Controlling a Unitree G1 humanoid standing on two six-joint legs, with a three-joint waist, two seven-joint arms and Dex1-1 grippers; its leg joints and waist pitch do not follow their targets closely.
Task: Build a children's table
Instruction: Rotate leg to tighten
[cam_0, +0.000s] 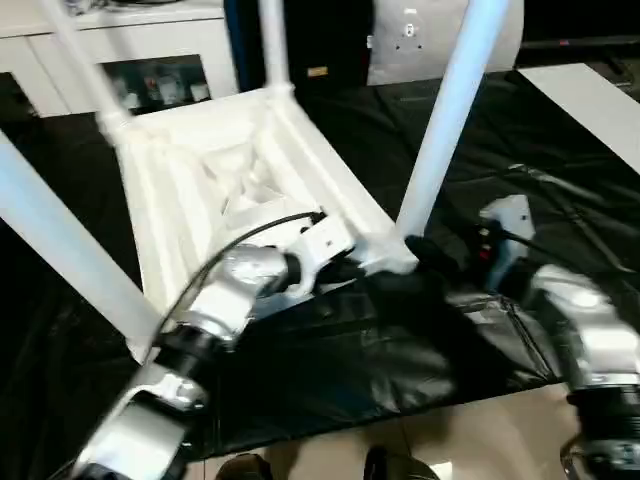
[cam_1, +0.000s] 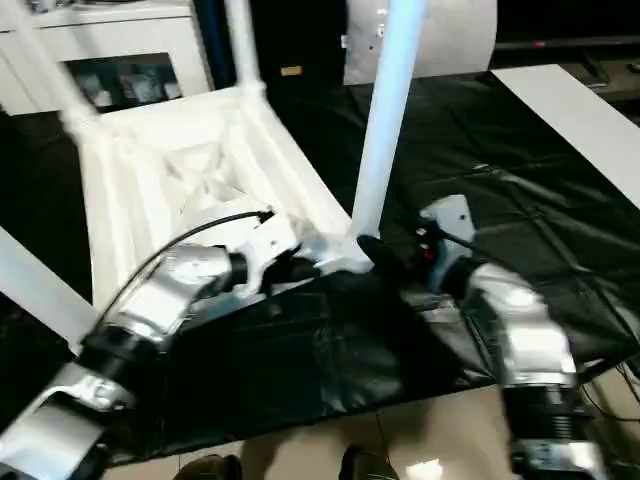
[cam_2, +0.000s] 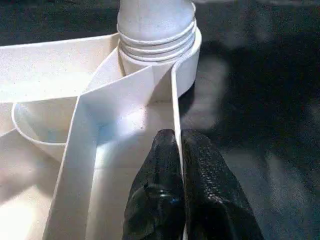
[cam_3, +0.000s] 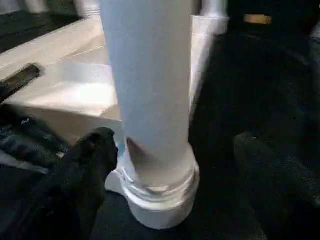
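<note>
Desk: black-covered desk (cam_0: 560, 180), creased, with pale floor (cam_0: 480, 440) along its near edge at 6 o'clock.
Background: white cabinet (cam_0: 120, 50) behind the desk at 11 o'clock.
Children's table: children's table (cam_0: 210, 180) lies upside down on the desk, ribbed underside up, left of centre; four legs rise from its corner sockets.
Near leg: leg (cam_0: 450, 110) stands in the socket (cam_3: 160, 200) at the table's corner nearest the right arm, threads showing at its base.
Left gripper: left gripper (cam_2: 180, 170) reaches in from 7 o'clock; its two black fingers are pinched together on the thin white rim (cam_2: 175, 100) of the table beside that socket.
Right gripper: right gripper (cam_3: 170, 165) comes from 4 o'clock; its fingers are spread, one on each side of the leg's base, one finger (cam_3: 85, 165) just beside the tube.
</note>
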